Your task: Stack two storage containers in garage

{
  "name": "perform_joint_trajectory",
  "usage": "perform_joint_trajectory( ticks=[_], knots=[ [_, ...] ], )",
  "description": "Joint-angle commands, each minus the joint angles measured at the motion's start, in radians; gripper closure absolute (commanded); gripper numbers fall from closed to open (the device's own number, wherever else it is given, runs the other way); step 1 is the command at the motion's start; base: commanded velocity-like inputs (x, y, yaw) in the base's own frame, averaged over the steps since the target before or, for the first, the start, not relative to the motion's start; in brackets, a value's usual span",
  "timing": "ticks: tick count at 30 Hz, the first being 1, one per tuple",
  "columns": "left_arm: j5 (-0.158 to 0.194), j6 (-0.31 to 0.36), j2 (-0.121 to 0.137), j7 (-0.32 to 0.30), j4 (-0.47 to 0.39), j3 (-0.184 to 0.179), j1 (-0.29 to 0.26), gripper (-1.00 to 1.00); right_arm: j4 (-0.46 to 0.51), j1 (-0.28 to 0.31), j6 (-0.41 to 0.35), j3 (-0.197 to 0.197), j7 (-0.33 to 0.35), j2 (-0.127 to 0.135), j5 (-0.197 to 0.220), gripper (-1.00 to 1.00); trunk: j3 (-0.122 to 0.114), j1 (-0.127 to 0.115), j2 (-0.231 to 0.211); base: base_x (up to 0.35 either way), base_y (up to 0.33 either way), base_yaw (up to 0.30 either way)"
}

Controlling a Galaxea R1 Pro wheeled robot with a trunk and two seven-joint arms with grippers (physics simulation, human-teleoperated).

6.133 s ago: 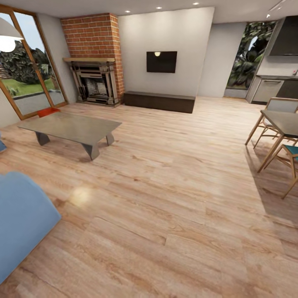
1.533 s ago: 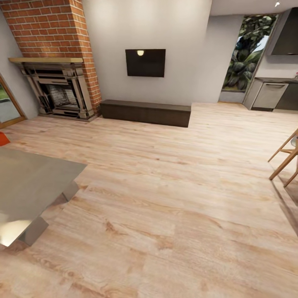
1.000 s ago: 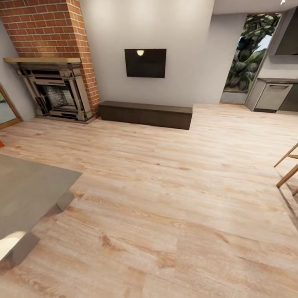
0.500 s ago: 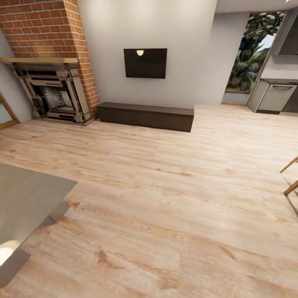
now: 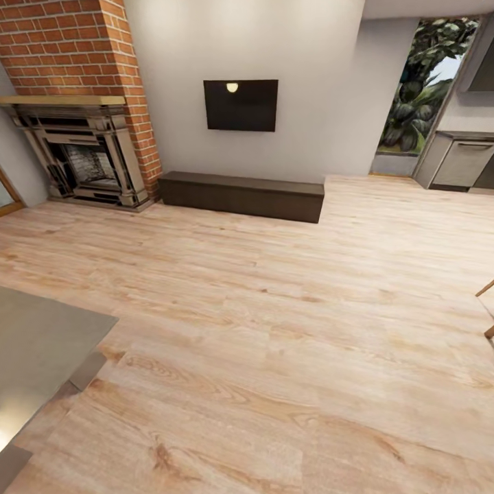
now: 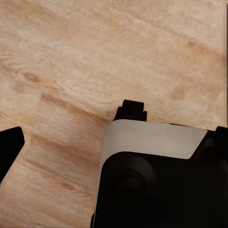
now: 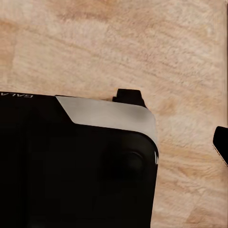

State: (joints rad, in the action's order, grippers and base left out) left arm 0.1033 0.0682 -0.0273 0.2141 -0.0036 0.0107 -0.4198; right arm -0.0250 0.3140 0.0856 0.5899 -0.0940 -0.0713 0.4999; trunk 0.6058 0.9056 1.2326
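**Head view: living room, robot on wood floor**

Head view, the living room: a light wood plank floor (image 5: pixel 288 295) takes up most of the picture. A pale wall (image 5: pixel 315 75) stands at the back. A brick fireplace (image 5: pixel 75 41) with a dark hearth is at the back left. One corner of a grey tabletop (image 5: pixel 41 343) is in the near left. A low dark cabinet (image 5: pixel 240 195) sits against the wall beside the fireplace, with a black TV (image 5: pixel 241 105) mounted above it. A tall window (image 5: pixel 418 89) with greenery is at the back right, and a grey appliance (image 5: pixel 466 163) is just beside it. Wooden chair legs (image 5: pixel 486 288) poke in at the right edge.

Left wrist view: the robot's black-and-grey body (image 6: pixel 156 190) is over the planks. One of the left fingers (image 6: pixel 9 149) is at the edge; cannot tell if they are apart or together.

Right wrist view: the same body (image 7: pixel 71 166). One of the right fingers (image 7: pixel 221 142) is at the edge; cannot tell either.
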Motion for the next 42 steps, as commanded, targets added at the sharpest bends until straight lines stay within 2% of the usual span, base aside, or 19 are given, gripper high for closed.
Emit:
perform_joint_trajectory(
  ticks=[1, 9, 23, 42],
  knots=[
    [0.01, 0.002, 0.0, 0.003, -0.001, 0.0, 0.0, -1.0, -0.003, 0.001, 0.005, 0.008, -0.001, -0.001, 0.011, -1.0, 0.001, 0.001, 0.0, 0.322, 0.0, 0.0],
    [0.01, 0.002, -0.001, 0.002, 0.0, 0.0, 0.0, -1.0, -0.003, 0.001, 0.003, 0.008, 0.0, -0.001, 0.017, -1.0, 0.001, 0.001, 0.0, 0.322, 0.0, -0.022],
    [0.009, 0.002, 0.0, 0.002, -0.001, 0.0, 0.0, -1.0, -0.003, 0.001, 0.004, 0.008, 0.0, -0.001, 0.017, -1.0, 0.001, 0.001, 0.0, 0.322, 0.0, -0.185],
    [0.009, 0.004, -0.001, 0.002, 0.0, 0.0, 0.0, -1.0, -0.003, 0.001, 0.005, 0.008, 0.0, -0.001, 0.009, -1.0, 0.001, 0.001, 0.0, 0.322, 0.0, -0.008]
  ],
)
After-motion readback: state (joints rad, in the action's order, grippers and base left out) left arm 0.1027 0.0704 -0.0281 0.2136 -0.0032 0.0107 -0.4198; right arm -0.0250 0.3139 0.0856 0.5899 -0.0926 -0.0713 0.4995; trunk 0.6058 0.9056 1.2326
